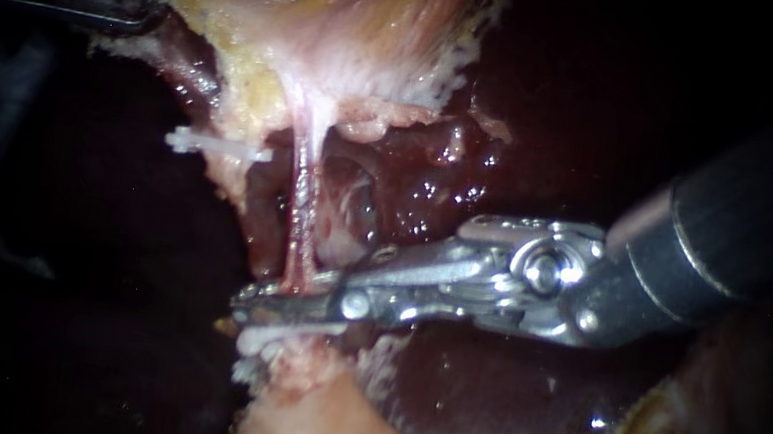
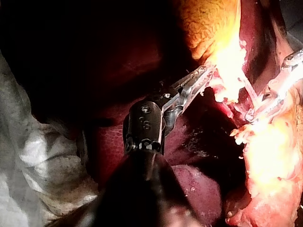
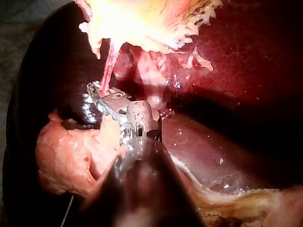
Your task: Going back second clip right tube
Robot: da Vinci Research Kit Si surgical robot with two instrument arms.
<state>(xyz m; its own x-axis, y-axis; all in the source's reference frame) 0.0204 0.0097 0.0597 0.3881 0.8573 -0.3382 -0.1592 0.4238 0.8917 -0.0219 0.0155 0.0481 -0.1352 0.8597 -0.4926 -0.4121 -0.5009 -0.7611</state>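
**Right pincer at the foot of the right tube**

Nearest the endoscope, the right instrument point(image 1: 240, 308) reaches in from the right, its metal pincer lying almost level across the lower end of the right tube point(image 1: 304, 195). The pincer is released: a slim dark gap shows between its two halves, and the tube meets it from above. A white clip point(image 1: 281, 338) sits just beneath the pincer, at the foot of the tube, where it runs into a pale lump. The tube is a thin pink strand stretched upward into the pale tissue point(image 1: 331, 38). Beside it, further left, another clip point(image 1: 215, 146) juts sideways. Beyond, the left instrument point(image 1: 146, 3) has its pincer clenched on the pale tissue's edge. Dark, wet liver point(image 1: 484, 382) lies behind.
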